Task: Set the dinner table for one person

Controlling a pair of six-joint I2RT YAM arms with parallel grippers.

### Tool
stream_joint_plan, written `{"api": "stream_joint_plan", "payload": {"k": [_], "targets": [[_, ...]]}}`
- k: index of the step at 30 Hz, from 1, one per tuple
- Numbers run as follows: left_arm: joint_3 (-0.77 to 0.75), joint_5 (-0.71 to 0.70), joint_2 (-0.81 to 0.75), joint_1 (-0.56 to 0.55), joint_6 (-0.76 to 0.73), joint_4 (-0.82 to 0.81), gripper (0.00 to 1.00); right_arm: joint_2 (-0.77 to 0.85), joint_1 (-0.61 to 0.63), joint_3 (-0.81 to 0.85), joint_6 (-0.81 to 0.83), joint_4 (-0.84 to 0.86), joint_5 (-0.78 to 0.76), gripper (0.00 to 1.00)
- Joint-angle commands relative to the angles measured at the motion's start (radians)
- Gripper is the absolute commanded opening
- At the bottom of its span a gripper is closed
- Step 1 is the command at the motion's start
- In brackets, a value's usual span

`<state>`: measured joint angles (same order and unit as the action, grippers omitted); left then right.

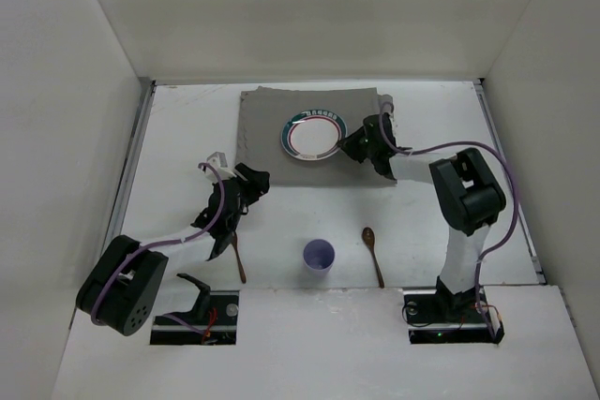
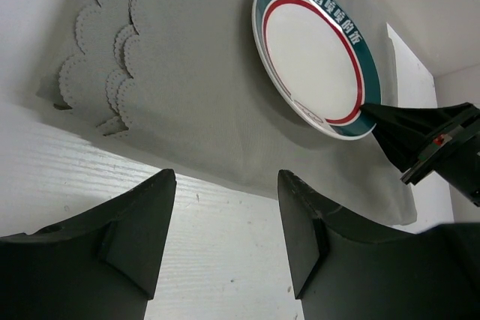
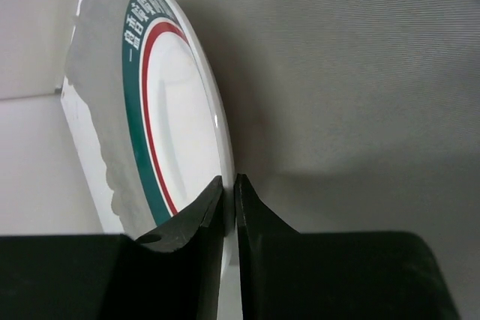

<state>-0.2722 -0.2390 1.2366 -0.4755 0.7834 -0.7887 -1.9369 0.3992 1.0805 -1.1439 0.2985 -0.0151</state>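
Note:
A white plate [image 1: 313,135] with a green and red rim lies on the grey placemat [image 1: 267,142] at the back of the white dinner table [image 1: 187,124]. My right gripper [image 1: 354,144] is shut on the plate's right rim; in the right wrist view its fingertips [image 3: 229,189] pinch the plate [image 3: 169,110] edge. My left gripper [image 1: 251,182] is open and empty, over the table just off the placemat's near left corner. In the left wrist view the plate [image 2: 315,54] and placemat [image 2: 195,80] lie ahead of the open left gripper [image 2: 225,200].
A purple cup [image 1: 319,256] stands at the near middle. One wooden spoon [image 1: 373,252] lies to its right, another wooden utensil [image 1: 238,256] to its left by the left arm. White walls enclose the table on three sides.

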Motion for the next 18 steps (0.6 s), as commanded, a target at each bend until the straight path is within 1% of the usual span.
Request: {"api": "stream_joint_plan", "payload": {"k": [1, 5, 6, 8, 12, 15, 16, 18], "targets": [[0.005, -0.013, -0.012, -0.005, 0.007, -0.047, 0.54, 0.003, 0.014, 0.071, 0.009, -0.005, 0.027, 0.21], [0.002, -0.003, 0.003, 0.004, 0.013, -0.047, 0.54, 0.042, 0.016, 0.046, 0.058, -0.061, 0.001, 0.49], [0.004, 0.000, 0.000, 0.004, 0.014, -0.047, 0.54, 0.059, 0.016, 0.036, 0.076, -0.068, -0.002, 0.54], [0.005, -0.008, -0.012, -0.001, 0.010, -0.047, 0.54, 0.113, 0.016, 0.009, 0.113, -0.085, -0.011, 0.61], [0.004, -0.003, 0.003, 0.002, 0.016, -0.047, 0.54, 0.287, 0.016, -0.102, 0.217, -0.111, -0.072, 0.70], [0.004, -0.006, -0.003, -0.007, 0.016, -0.049, 0.54, 0.450, 0.036, -0.195, 0.309, -0.160, -0.104, 0.73], [0.002, -0.008, 0.001, -0.010, 0.013, -0.052, 0.54, 0.511, 0.049, -0.226, 0.343, -0.183, -0.111, 0.73], [-0.002, 0.003, 0.020, -0.007, 0.019, -0.053, 0.54, 0.640, 0.097, -0.275, 0.439, -0.244, -0.120, 0.66]]}}
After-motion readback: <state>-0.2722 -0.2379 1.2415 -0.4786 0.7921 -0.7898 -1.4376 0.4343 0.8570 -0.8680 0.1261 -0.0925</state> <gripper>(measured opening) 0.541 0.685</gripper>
